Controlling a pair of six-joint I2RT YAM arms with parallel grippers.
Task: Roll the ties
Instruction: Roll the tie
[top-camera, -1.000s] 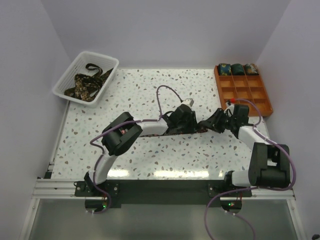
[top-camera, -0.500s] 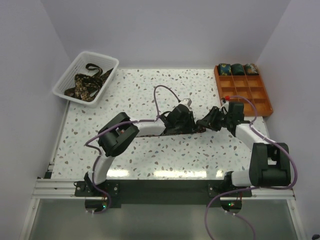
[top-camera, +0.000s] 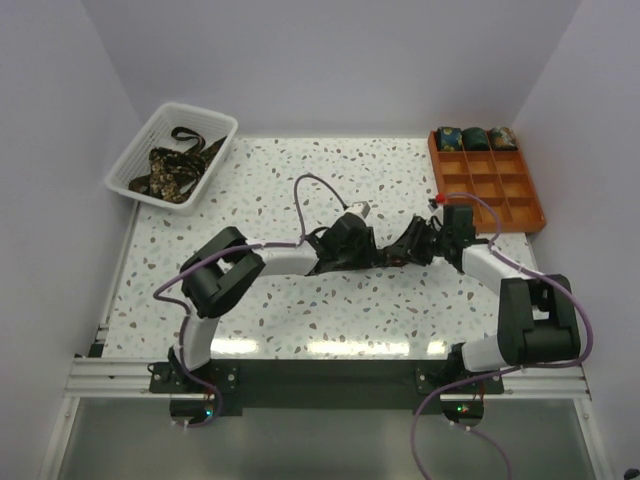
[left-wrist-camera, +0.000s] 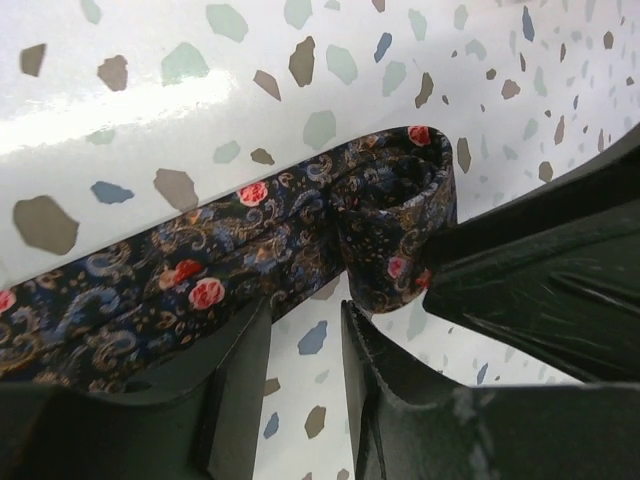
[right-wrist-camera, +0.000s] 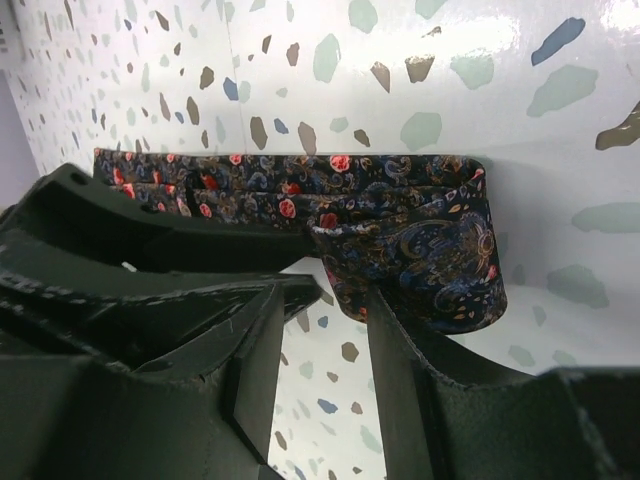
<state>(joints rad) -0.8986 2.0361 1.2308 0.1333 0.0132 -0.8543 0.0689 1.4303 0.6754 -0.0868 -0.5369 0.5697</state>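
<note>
The tie (left-wrist-camera: 200, 270) lies flat on the speckled surface (top-camera: 290, 175), at the centre of the overhead view. One end is wound into a small, loose roll (left-wrist-camera: 395, 235), middle right in the left wrist view, and the unrolled length runs off to the lower left. The left end effector (left-wrist-camera: 303, 322) has its fingers (left-wrist-camera: 235, 390) narrowly parted with only bare surface between them, and 1 finger overlaps the edge of the flat length. The right end effector (right-wrist-camera: 335, 300) stands with its tips against the roll, jaws a little apart. I cannot tell whether it actually pinches the fabric.

The main risk, as I judge it, is the roll springing open. It has few turns and looks slack, so any slip of the right tips would let it unwind. If the left fingers fail to pin the flat length, the whole tie may slide along instead of winding. The roll could also go crooked and telescope sideways. With both end effectors this close together, they might collide.
</note>
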